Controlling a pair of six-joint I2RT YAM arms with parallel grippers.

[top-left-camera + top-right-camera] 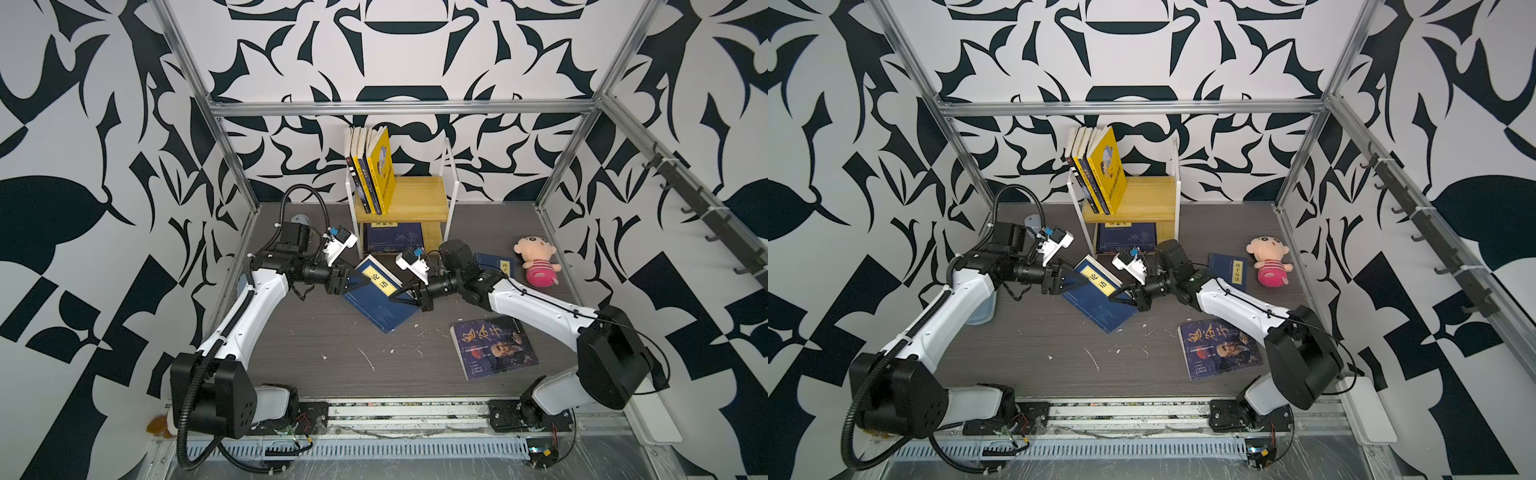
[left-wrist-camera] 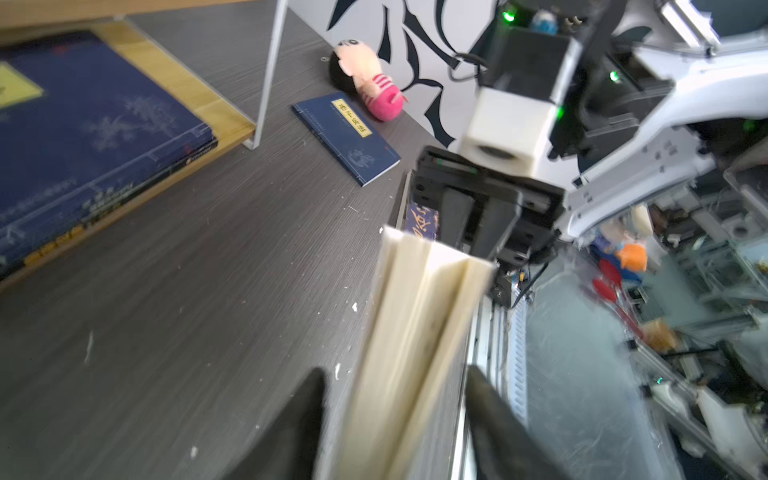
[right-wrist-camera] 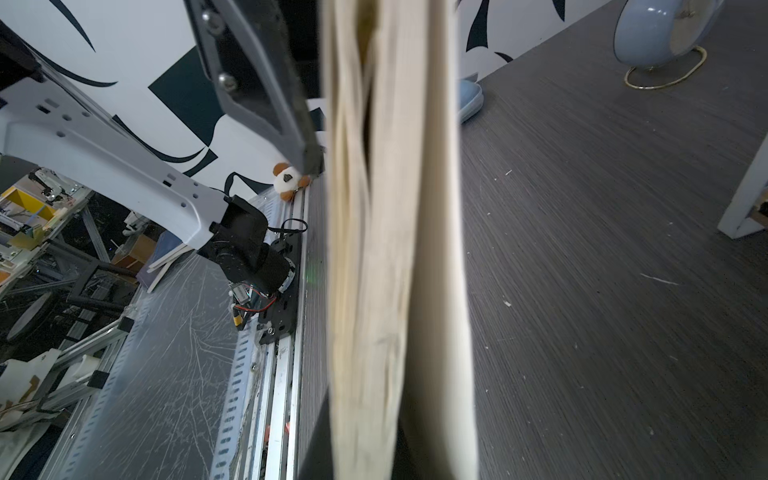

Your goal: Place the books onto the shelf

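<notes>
navy book [image 1: 374, 309] is sitting clamped in the right gripper [image 1: 395, 297], which is pinching its right edge, cover up and tilted. left gripper [image 1: 368, 280] is straddling the opposite edge; in the left wrist view i'm seeing its fingers [image 2: 299, 419] apart with a gap beside the page block, so not gripping. navy book is hanging over the table [image 1: 324, 353], just in front of the shelf [image 1: 419, 199]. upright books [image 1: 376, 174] are leaning on the top board, a flat navy book [image 1: 392, 237] is lying on the lower one. portrait book [image 1: 494, 347] and small navy book [image 1: 505, 266] are lying on the table to the right, the latter near the pink doll [image 1: 538, 259].
</notes>
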